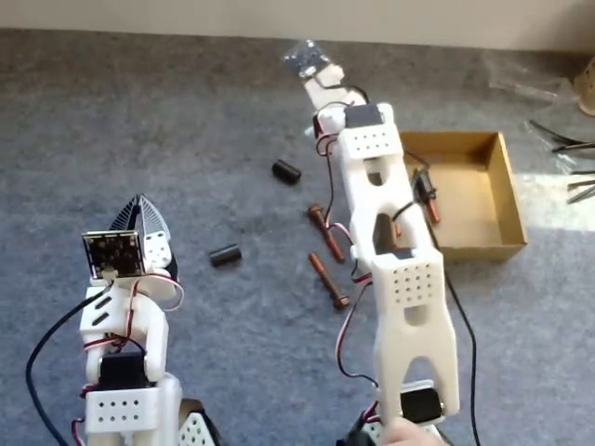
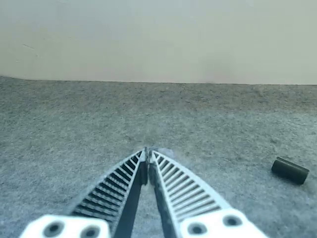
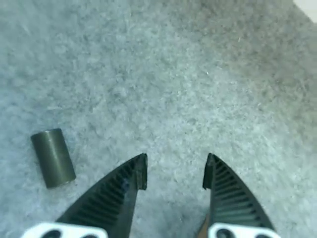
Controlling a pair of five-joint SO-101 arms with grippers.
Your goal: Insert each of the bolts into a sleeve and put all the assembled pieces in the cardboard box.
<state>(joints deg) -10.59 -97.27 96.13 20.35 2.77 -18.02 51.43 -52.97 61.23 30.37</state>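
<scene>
Two copper-coloured bolts lie on the grey carpet beside the right arm. One black sleeve rests farther back, another sleeve nearer the left arm. A bolt with a sleeve on it lies in the cardboard box. My left gripper is shut and empty, well above the carpet, with a sleeve off to its side. My right gripper is open over bare carpet at the far end of the scene, a sleeve lying just beside one finger.
The right arm stretches across the middle, partly over the box's near-left corner. Loose metal tools and plastic bags lie at the back right. A pale wall edge runs along the far side of the carpet.
</scene>
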